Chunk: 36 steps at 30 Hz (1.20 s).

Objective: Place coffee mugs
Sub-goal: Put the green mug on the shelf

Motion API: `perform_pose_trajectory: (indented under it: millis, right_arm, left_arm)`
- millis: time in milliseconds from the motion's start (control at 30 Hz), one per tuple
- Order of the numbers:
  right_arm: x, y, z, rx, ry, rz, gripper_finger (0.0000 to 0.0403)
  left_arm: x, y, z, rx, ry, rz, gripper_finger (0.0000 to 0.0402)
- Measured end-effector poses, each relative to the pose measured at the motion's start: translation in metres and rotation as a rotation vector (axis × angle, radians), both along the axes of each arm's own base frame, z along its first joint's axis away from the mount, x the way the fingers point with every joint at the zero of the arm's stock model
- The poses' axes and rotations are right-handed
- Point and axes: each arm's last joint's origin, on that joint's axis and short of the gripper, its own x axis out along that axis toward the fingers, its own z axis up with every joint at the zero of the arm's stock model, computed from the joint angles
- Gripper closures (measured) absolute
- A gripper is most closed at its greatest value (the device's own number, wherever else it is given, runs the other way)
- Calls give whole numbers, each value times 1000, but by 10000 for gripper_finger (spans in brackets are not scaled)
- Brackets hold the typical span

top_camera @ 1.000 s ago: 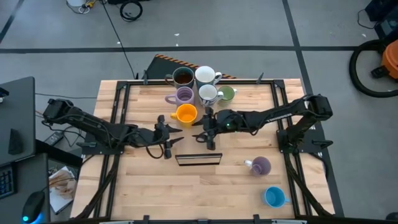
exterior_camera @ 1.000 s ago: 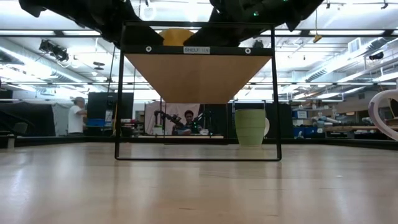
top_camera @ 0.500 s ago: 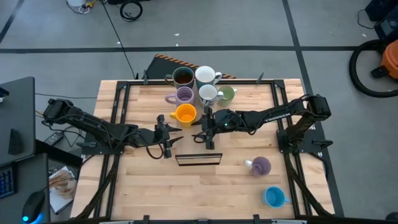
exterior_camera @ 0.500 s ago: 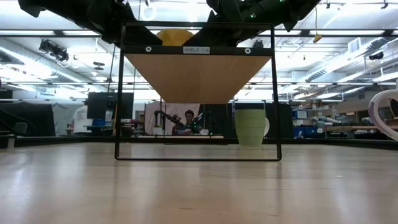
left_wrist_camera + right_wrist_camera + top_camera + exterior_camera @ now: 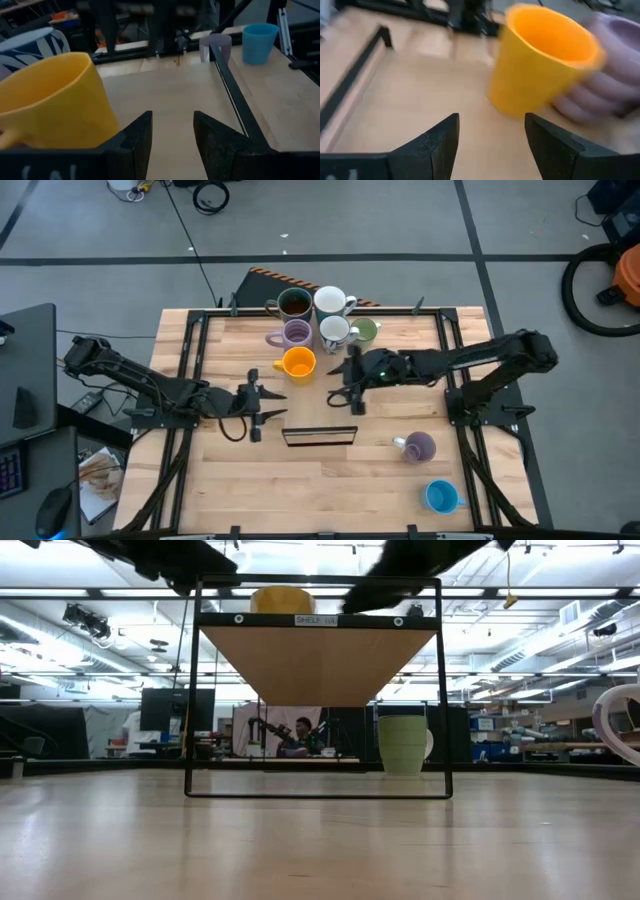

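Note:
The orange mug [image 5: 298,363] stands upright near the table's middle, in front of a far-side cluster: dark brown mug [image 5: 293,303], two white mugs [image 5: 330,301] [image 5: 335,330], a lilac mug [image 5: 295,333] and the green mug [image 5: 365,331]. A second lilac mug [image 5: 418,446] stands upright at the near right, with the blue mug [image 5: 440,496] upright nearer still. My left gripper [image 5: 255,402] [image 5: 172,135] is open, left of and nearer than the orange mug [image 5: 50,100]. My right gripper [image 5: 350,385] [image 5: 490,135] is open to its right; the orange mug [image 5: 542,65] shows in the upper right of its wrist view.
A small black-framed shelf [image 5: 320,436] stands near the table's middle, in front of both grippers. In the low view its board [image 5: 318,655] spans the middle of the picture, with the orange mug [image 5: 280,598] showing above it. Black rails [image 5: 190,350] run along the table's sides.
Both grippers have drawn back from the orange mug: the left one toward the table's left and near edge, the right one toward the right edge. The orange mug has stayed where it stood.

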Motion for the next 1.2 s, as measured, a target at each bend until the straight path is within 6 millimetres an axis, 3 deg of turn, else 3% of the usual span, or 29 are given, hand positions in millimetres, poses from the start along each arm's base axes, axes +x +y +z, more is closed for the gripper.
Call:
perform_pose_trajectory:
  millis: [200, 400, 900, 1200]
  right_arm:
    - [-41, -11, 17, -108, 136, -129, 172]
    - [-58, -35, 16, -142, 246, -189, 172]
    - [-59, -133, -34, -136, 540, -159, 172]
    - [-54, -159, -68, -124, 673, -170, 174]
  left_arm:
    - [-6, 1, 1, -13, 21, 3, 251]
    - [-6, 2, 1, -5, 19, 12, 251]
    - [-7, 2, -1, -1, 45, 16, 251]
    - [-7, 3, -1, 1, 43, 23, 251]
